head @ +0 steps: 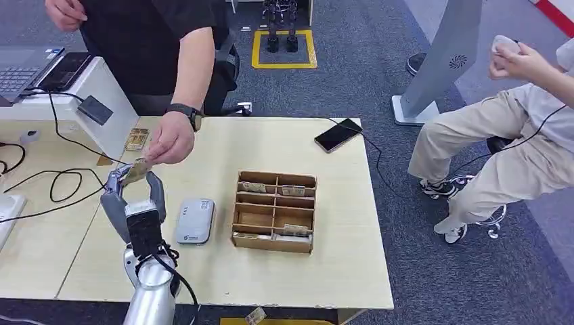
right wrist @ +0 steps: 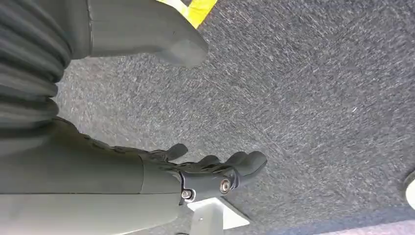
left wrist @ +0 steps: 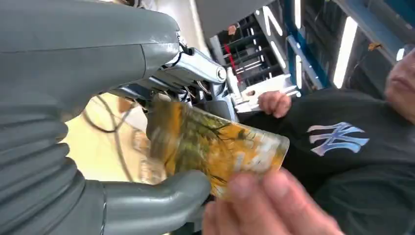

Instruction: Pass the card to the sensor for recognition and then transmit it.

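Observation:
My left hand (head: 133, 202) is raised over the left part of the table (head: 338, 264) and is open around a yellow-green printed card (head: 138, 169). A person in a black shirt reaches in from the far side, and their hand (head: 169, 139) pinches one end of the card. In the left wrist view the card (left wrist: 220, 142) lies across my thumb, with the person's fingertips (left wrist: 254, 193) on its near edge. The white card sensor (head: 195, 221) lies flat on the table just right of my left hand. My right hand (right wrist: 161, 171) hangs over grey carpet, fingers apart and holding nothing.
A wooden compartment box (head: 274, 211) with several cards stands right of the sensor. Another card (head: 137, 139) lies beside a white stand with a laptop (head: 27, 68) at far left, amid cables. A phone (head: 338, 135) lies at the far edge. A second person sits at right.

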`<move>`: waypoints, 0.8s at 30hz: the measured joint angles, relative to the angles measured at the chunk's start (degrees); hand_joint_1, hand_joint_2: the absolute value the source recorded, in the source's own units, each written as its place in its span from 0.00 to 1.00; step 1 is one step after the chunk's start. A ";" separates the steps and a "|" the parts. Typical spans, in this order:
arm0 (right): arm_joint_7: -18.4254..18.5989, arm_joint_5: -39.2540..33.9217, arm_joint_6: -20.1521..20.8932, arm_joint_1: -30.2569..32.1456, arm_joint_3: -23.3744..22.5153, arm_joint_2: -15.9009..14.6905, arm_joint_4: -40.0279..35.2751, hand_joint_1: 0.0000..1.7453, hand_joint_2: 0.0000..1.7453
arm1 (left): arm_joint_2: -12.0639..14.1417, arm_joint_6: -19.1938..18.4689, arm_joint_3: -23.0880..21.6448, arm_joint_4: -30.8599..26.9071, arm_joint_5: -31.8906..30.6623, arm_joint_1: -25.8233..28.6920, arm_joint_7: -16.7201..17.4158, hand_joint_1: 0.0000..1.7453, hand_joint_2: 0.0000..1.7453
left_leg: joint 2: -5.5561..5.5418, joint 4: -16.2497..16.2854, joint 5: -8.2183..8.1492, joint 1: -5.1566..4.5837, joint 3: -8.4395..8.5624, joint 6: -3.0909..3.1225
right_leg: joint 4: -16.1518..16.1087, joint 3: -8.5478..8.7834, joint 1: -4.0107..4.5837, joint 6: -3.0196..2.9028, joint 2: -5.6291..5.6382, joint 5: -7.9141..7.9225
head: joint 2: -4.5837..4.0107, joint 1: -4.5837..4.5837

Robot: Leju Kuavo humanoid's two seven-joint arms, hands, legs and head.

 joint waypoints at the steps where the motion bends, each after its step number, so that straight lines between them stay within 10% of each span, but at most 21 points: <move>1: 0.11 0.40 0.00 -0.12 0.00 0.04 -0.02 0.00 1.00 | 0.18 0.00 0.13 0.48 0.43 -1.31 0.85 0.63 1.00 | 0.00 0.00 0.01 0.00 0.00 -0.01 | 0.00 0.01 0.00 0.00 -0.01 0.01 | 0.00 0.00; 4: 0.55 1.49 0.02 -0.46 0.00 0.15 -0.09 0.00 1.00 | 1.16 0.00 1.14 2.78 0.50 -5.28 2.26 0.59 1.00 | 0.00 0.00 0.03 0.00 0.00 -0.04 | 0.02 0.01 0.00 0.00 -0.01 0.03 | 0.00 0.00; 6: 0.68 1.86 0.00 -0.59 0.00 0.24 -0.11 0.00 1.00 | 1.73 0.00 1.60 4.16 0.55 -7.03 2.69 0.33 1.00 | 0.01 0.00 0.03 0.00 0.00 -0.04 | 0.02 0.00 0.00 0.00 0.00 0.03 | 0.00 0.00; 7: 0.74 2.02 0.02 -0.63 0.00 0.28 -0.11 0.00 1.00 | 2.03 0.00 1.75 4.87 0.65 -7.74 2.80 0.00 1.00 | 0.01 0.00 0.03 0.01 0.00 -0.04 | 0.02 0.00 0.00 0.00 0.00 0.03 | 0.00 0.00; 24: 1.29 3.04 0.00 -0.96 0.00 0.57 -0.42 0.00 1.00 | 3.63 -0.24 2.47 9.14 4.26 -11.86 3.26 0.00 1.00 | -0.01 0.00 0.02 -0.01 -0.04 -0.03 | 0.01 -0.02 -0.01 0.01 0.00 0.02 | 0.00 0.00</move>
